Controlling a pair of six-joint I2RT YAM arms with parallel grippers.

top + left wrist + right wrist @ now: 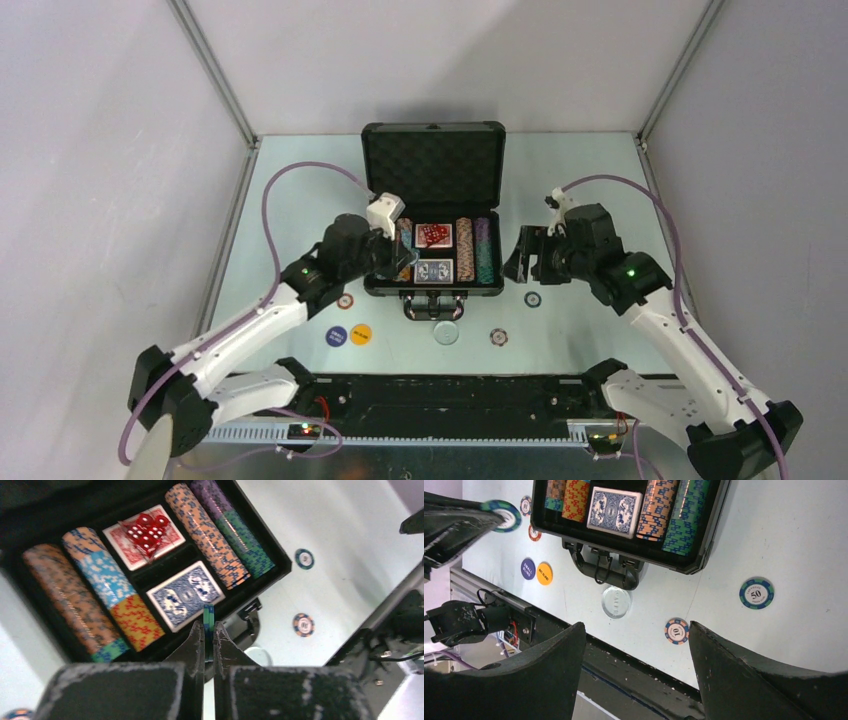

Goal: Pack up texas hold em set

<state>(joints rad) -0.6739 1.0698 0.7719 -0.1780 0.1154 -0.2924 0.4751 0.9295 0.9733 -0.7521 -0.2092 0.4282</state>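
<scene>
The black case point(434, 289) lies open at table centre, its foam lid point(432, 165) upright. Its tray holds rows of striped chips point(102, 575), a blue deck point(185, 595), and a red deck with red dice point(147, 530) on top. My left gripper point(209, 626) is shut on a green-and-blue chip point(209, 615) held edge-on over the case's near left corner; the right wrist view shows this held chip point(501, 514) face-on. My right gripper point(636, 625) hangs open and empty to the right of the case, above a loose "50" chip point(676, 630).
Loose on the table: a "50" chip point(533, 299), the orange "10" chip point(498, 337), two other chips, a blue button point(337, 336), a yellow button point(361, 334) and a clear round button point(446, 333) by the case handle point(433, 308).
</scene>
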